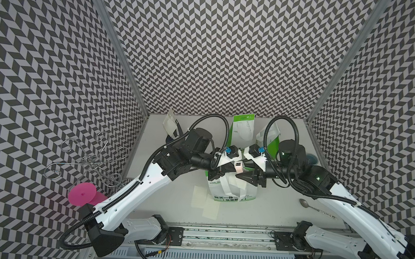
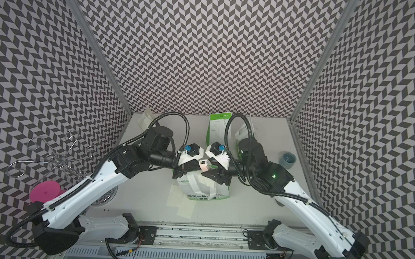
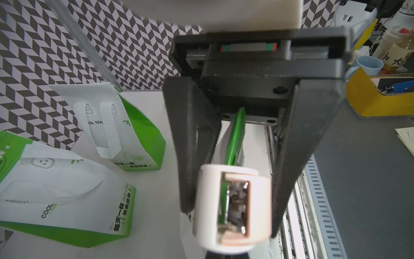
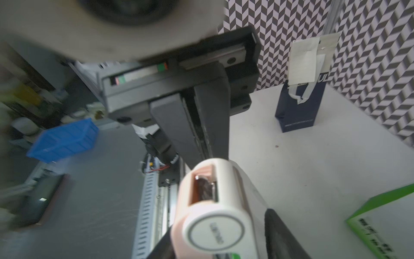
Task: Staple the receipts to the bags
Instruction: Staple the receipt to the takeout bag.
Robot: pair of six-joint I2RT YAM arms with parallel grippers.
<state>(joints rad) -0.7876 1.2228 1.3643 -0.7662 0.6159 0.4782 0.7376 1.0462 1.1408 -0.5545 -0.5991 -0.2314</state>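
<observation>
Two arms (image 1: 141,187) hide the top of the green bag (image 1: 214,191) in the middle of the table (image 1: 173,217), its inside unseen, with loose receipts (image 1: 210,210) near-left of it. The left fingers (image 3: 298,157) clamp the stapler (image 3: 207,201), the bag's green edge running into it; the right fingers (image 4: 177,130), blurred, are open around the stapler.

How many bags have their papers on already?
One, it seems: the navy bag wears a receipt. The left fingers grip the stapler on a green bag now. Two more green bags and loose receipts wait.
</observation>
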